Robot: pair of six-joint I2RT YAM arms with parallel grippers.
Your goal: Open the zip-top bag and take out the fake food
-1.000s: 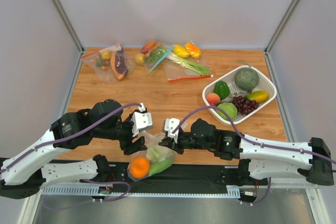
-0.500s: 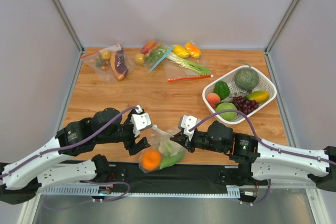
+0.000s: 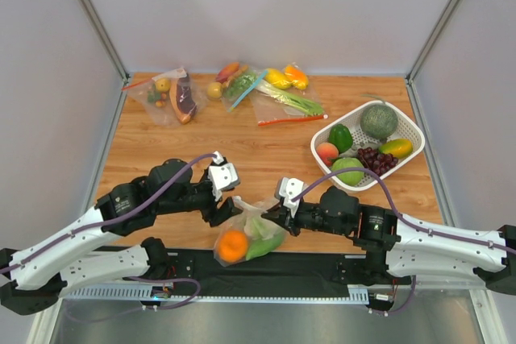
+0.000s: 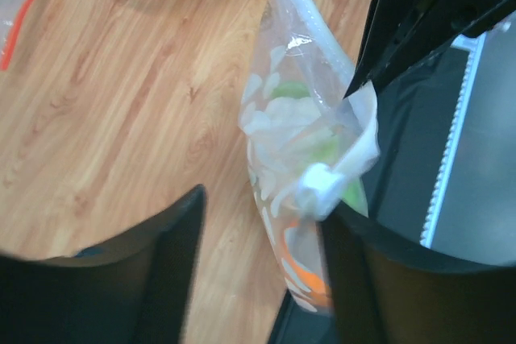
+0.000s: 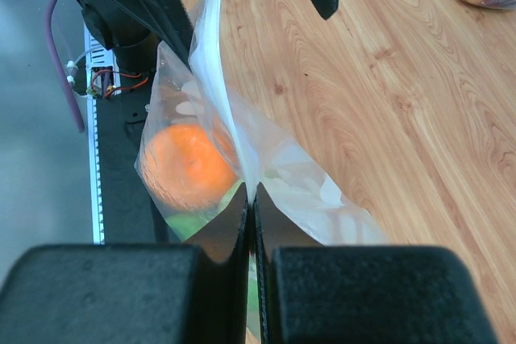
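Note:
The zip-top bag [image 3: 248,230], clear with pale dots, hangs at the table's near edge between my two grippers. Inside it lie the fake food: a round orange [image 3: 233,246], a glossy green piece [image 3: 266,246] and a whitish piece with green [image 4: 284,128]. My right gripper [image 5: 250,199] is shut on the bag's top edge [image 5: 216,78], to the right of the orange [image 5: 184,167]. My left gripper [image 4: 262,199] stands open around the bag's other end. The white zip end [image 4: 322,184] rests against its right finger [image 4: 379,271]. From above, the left gripper [image 3: 228,203] is at the bag's upper left corner, the right gripper [image 3: 278,213] at its right.
A white basket [image 3: 407,130] with fruit stands at the right. Other filled bags lie along the back edge [image 3: 179,96], [image 3: 284,101]. A black strip [image 3: 322,263] and a grey rail [image 3: 266,292] run below the table's near edge.
Both grippers and the bag have shifted to the right. The left gripper has come up to the bag's top left corner, and the bag now hangs a little higher.

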